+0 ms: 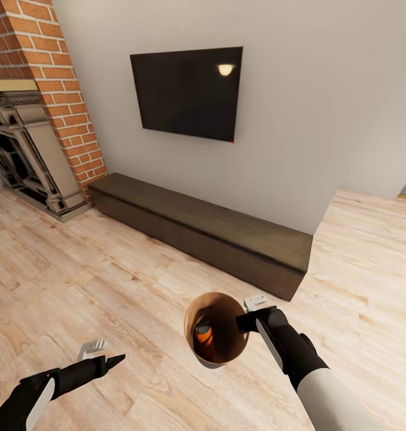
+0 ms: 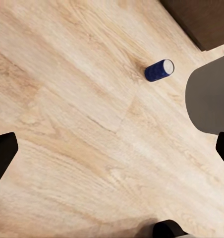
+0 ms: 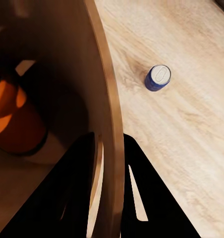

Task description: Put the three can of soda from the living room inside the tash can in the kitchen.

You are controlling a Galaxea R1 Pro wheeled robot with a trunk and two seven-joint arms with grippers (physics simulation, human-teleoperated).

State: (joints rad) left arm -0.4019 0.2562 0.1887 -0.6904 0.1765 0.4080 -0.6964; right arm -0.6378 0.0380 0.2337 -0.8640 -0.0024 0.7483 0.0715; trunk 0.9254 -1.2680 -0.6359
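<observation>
So the right pincer (image 1: pixel 251 317) is clamped on the rim of the trash can (image 1: pixel 221 302), one finger inside the wall and one outside; you can see that really clearly in the right wrist view, where the brown wall (image 3: pixel 104 124) runs straight between the two dark fingers. The can is being carried above the living room floor (image 1: pixel 77 263), in front of the long dark cabinet (image 1: pixel 197 230) under the wall TV (image 1: pixel 188 93), with the brick fireplace (image 1: pixel 41 108) off to the left.

Inside the bin there's at least one orange soda can (image 1: pixel 204 336), lying low against the wall. Could be two in there, but I can't tell from these shots.

The blue soda can (image 2: pixel 159 70) is the one left out. It's on the bare floor, apparently upright with its silvery end showing, so the long axis runs up rather than along the floorboards. Both wrist cameras see it (image 3: pixel 157 78), well apart from either pincer.

The left pincer (image 1: pixel 101 354) has its fingers apart and is holding nothing, so I'd guess that's the arm for the pickup, since the right one is busy with the bin. It could come down end-on, a finger either side of the can's round body.
</observation>
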